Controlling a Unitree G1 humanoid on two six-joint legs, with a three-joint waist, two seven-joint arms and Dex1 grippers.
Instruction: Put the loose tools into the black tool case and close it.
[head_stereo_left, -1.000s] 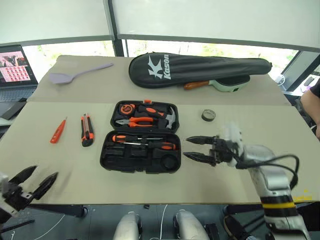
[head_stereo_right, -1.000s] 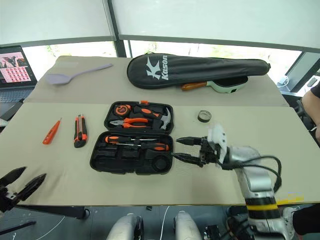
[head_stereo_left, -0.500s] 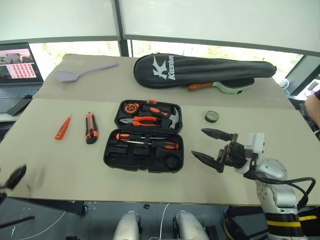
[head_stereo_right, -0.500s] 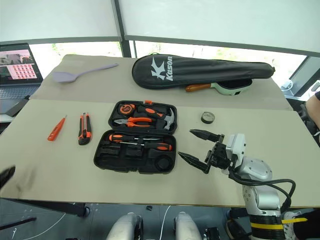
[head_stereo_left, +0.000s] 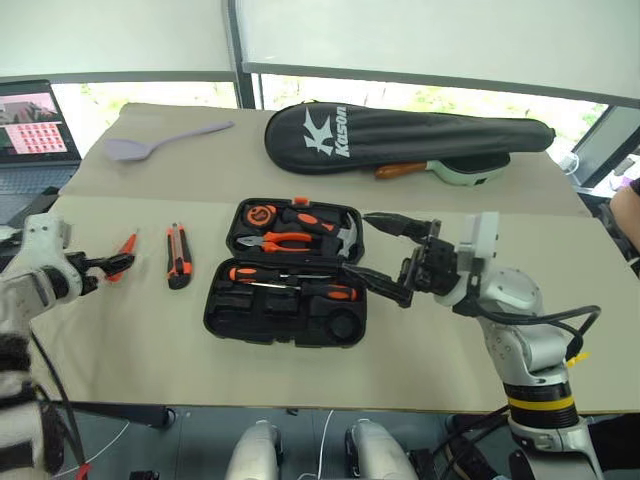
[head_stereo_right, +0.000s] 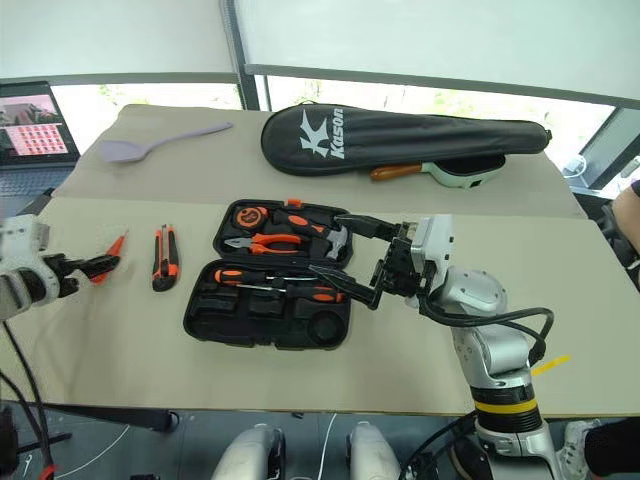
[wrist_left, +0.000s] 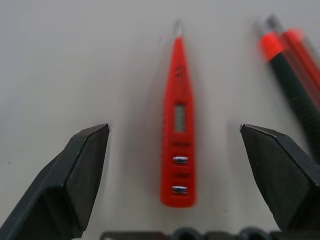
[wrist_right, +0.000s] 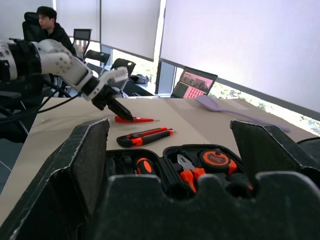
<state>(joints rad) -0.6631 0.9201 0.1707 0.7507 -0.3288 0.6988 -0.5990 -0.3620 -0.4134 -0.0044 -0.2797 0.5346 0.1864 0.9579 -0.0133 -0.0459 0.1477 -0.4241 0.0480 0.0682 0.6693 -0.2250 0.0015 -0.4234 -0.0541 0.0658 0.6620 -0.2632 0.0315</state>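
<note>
- Head camera first: your black tool case (head_stereo_left: 285, 288) lies open in the middle of the desk (head_stereo_left: 450, 340), its lid half toward the far edge, carrying pliers (head_stereo_left: 275, 241), a hammer (head_stereo_left: 340, 236) and a tape measure (head_stereo_left: 262, 214). Two screwdrivers (head_stereo_left: 290, 282) sit in the near half.
- The utility knife (head_stereo_left: 179, 269) lies on the desk just left of the case, and the tester pen (head_stereo_left: 124, 254) lies left of that, toward the left edge.
- Your left gripper (head_stereo_right: 95, 266) is right at the tester pen, fingers spread wide, nothing in them.
- Your right gripper (head_stereo_left: 385, 258) hangs over the case's right end, pointing left, jaws wide and empty.
- At the far edge: a black racket bag (head_stereo_left: 400, 137) and a lilac spatula (head_stereo_left: 160, 141). A laptop (head_stereo_left: 38, 118) sits off the far left corner.
- Left wrist camera: the tester pen (wrist_left: 178, 125) lies on the desk between your two parted fingers (wrist_left: 70, 182), neither one touching it. The utility knife (wrist_left: 295, 85) lies just beside it.
- Right wrist camera: you look past wide-set fingers (wrist_right: 85, 165) across the open case (wrist_right: 190, 175) to the knife (wrist_right: 145, 136), the pen (wrist_right: 132, 119) and the left gripper (wrist_right: 117, 107) poised at it. A person (wrist_right: 47, 30) sits in the background.
</note>
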